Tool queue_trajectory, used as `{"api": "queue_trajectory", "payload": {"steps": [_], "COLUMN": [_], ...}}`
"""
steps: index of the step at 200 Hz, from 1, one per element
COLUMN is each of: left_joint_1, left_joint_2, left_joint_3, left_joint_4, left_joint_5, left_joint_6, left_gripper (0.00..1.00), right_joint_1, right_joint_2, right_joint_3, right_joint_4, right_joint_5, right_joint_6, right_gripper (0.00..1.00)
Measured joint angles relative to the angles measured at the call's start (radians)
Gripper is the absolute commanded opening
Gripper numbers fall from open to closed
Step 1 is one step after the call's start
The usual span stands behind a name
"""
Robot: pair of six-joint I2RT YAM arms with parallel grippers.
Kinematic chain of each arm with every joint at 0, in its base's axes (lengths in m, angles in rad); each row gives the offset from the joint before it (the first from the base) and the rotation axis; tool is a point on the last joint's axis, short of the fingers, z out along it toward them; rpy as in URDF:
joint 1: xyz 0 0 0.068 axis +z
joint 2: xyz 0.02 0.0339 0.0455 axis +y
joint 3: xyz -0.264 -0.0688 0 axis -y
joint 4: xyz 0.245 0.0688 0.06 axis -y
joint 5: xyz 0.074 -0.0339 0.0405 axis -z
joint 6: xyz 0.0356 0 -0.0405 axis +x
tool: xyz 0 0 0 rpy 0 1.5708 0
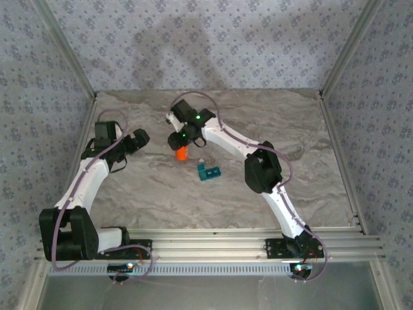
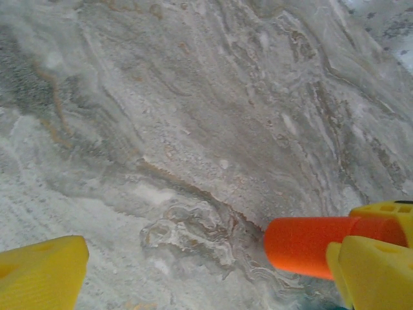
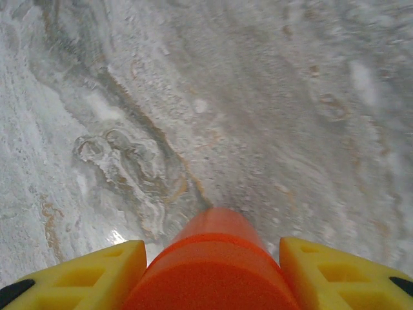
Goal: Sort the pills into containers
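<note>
Now the right gripper (image 1: 181, 148) stands partly closed around the orange bottle (image 3: 213, 258), its yellow fingers (image 3: 97, 278) seemingly pressed against both sides. The teal containers (image 1: 208, 172) lie on the table (image 1: 290, 116) just near and right of that gripper, apart from it. Well left of them, the left gripper (image 1: 141, 138) gapes wide, holding nothing.

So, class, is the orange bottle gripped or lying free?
Gripped: the orange bottle sits clamped between the right gripper's yellow fingers.
</note>
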Motion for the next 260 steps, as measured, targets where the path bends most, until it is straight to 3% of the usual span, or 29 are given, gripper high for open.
{"api": "queue_trajectory", "payload": {"steps": [39,99,183,260], "left_joint_1": [-0.019,-0.168,-0.286,-0.367], "left_joint_2": [0.028,0.084,0.165,0.250], "left_joint_3": [0.014,0.121,0.154,0.157], "left_joint_4": [0.022,0.025,0.075,0.280], "left_joint_5": [0.014,-0.045,-0.062,0.038], "left_joint_6": [-0.002,0.043,0.224,0.411], "left_gripper": [0.99,0.99,0.99,0.99], "right_joint_1": [-0.063,-0.185,-0.383,-0.465], "right_joint_2": [-0.075,-0.168,-0.218,-0.218], "right_joint_3": [-0.002,-0.021,-0.039,0.033], "right_joint_4": [-0.042,-0.100,-0.113,-0.206], "right_joint_5": [0.000,-0.053,-0.168,-0.297], "right_joint_6": [0.000,0.000,0.043,0.050], "right_gripper": [0.41,0.41,0.40,0.38]}}
